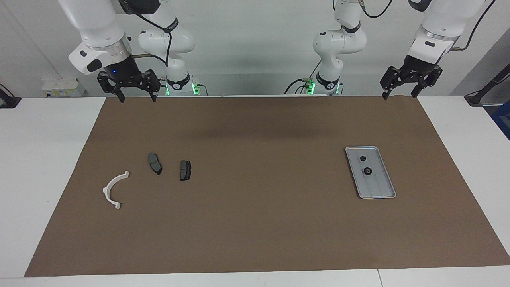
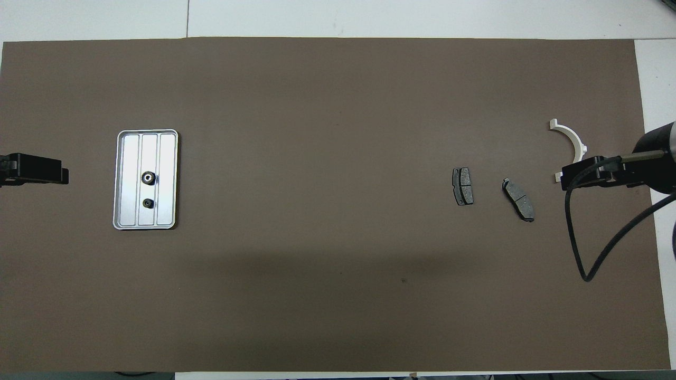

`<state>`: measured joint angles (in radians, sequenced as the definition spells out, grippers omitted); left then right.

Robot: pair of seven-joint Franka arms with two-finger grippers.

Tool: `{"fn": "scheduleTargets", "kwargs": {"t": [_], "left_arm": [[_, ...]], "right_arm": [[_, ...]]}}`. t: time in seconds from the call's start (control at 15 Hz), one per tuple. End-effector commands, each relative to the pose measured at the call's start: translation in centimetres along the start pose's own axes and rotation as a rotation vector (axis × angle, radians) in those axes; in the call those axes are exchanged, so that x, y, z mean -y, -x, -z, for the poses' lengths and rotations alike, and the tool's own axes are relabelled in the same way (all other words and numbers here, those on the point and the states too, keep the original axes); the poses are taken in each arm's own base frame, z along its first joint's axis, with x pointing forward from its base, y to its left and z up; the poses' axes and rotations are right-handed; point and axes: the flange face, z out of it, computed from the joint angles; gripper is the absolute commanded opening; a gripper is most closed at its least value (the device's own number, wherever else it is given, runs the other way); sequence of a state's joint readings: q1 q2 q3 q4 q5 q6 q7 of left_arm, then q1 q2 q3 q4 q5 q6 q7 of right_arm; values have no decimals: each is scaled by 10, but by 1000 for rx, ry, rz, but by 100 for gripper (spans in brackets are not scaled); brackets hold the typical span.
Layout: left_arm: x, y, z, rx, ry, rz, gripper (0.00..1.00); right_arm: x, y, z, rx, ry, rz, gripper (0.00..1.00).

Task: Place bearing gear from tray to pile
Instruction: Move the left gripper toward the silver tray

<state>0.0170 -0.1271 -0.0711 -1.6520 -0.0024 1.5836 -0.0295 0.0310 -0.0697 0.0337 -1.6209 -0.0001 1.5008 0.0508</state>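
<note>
The silver tray lies toward the left arm's end of the table. Two small dark bearing gears rest in it: one nearer to the robots, a slightly larger one farther out. The pile sits toward the right arm's end: a white half-ring bracket and two dark brake pads. My left gripper hangs open and empty over the mat's left end. My right gripper hangs open and empty likewise.
A brown mat covers most of the white table. A black cable loops from the right arm above the mat near the pile.
</note>
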Motion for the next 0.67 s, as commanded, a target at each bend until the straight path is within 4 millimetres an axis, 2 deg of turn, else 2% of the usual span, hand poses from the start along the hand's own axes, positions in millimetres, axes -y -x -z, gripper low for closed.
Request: {"fn": "scheduleTargets", "kwargs": {"t": [0.0, 0.2, 0.33, 0.47, 0.6], "left_arm": [[-4, 11, -1, 2, 13, -29, 100], [-2, 17, -8, 14, 14, -25, 100], [2, 26, -36, -19, 11, -19, 100], [5, 32, -95, -6, 8, -21, 100], [6, 20, -167, 55, 13, -64, 100]], "right_arm": [[0, 1, 3, -17, -27, -9, 100], [0, 1, 2, -15, -27, -8, 100], [0, 1, 2, -15, -27, -9, 100], [0, 1, 2, -15, -28, -9, 100], [0, 1, 2, -15, -27, -9, 100]]}}
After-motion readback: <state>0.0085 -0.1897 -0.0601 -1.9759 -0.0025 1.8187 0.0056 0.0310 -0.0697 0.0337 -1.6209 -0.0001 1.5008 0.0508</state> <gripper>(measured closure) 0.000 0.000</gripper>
